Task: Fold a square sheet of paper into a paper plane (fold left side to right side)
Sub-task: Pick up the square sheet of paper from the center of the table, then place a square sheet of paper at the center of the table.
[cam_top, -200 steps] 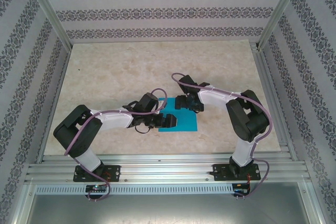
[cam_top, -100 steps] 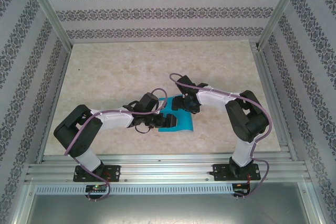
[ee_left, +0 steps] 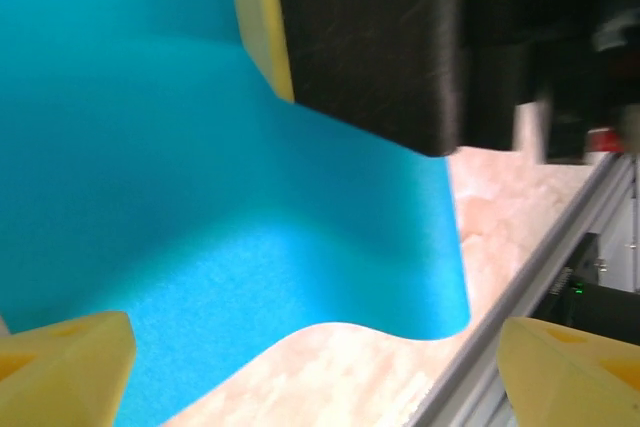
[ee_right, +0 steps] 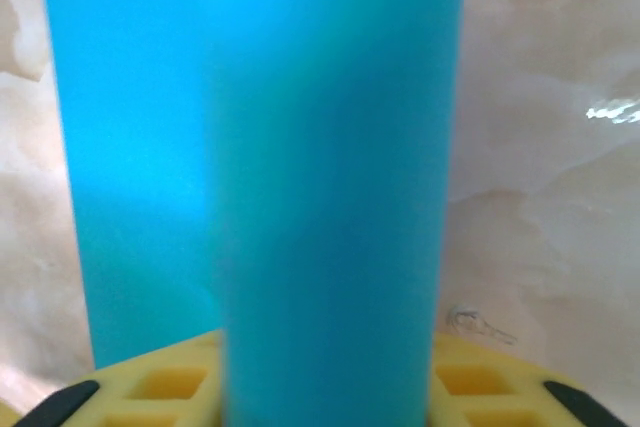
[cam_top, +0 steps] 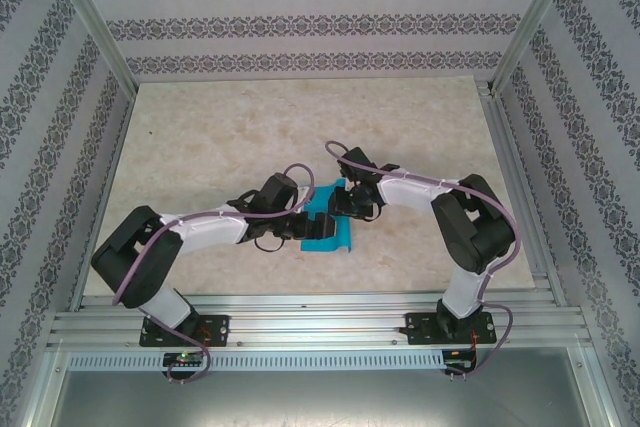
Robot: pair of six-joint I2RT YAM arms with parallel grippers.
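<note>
The square sheet of paper is bright cyan and lies on the table between the two arms, its right part curled up off the surface. My right gripper is at the sheet's raised far-right part. In the right wrist view the sheet rises as a tall band between the yellow pads, with the right gripper drawn in around it. My left gripper stands open low over the sheet's left part. Seen from the left wrist, the left gripper has wide-apart fingertips, and the sheet bends upward toward the right gripper's black finger.
The sheet rests on a beige marbled tabletop enclosed by patterned walls. An aluminium rail runs along the near edge by the arm bases and appears close by as the rail in the left wrist view. Bare tabletop lies behind and to both sides.
The right gripper has moved left and its jaws have drawn together. The sheet's right side, flat a second ago, has lifted and curled leftward. The left arm has drawn slightly up and back.
</note>
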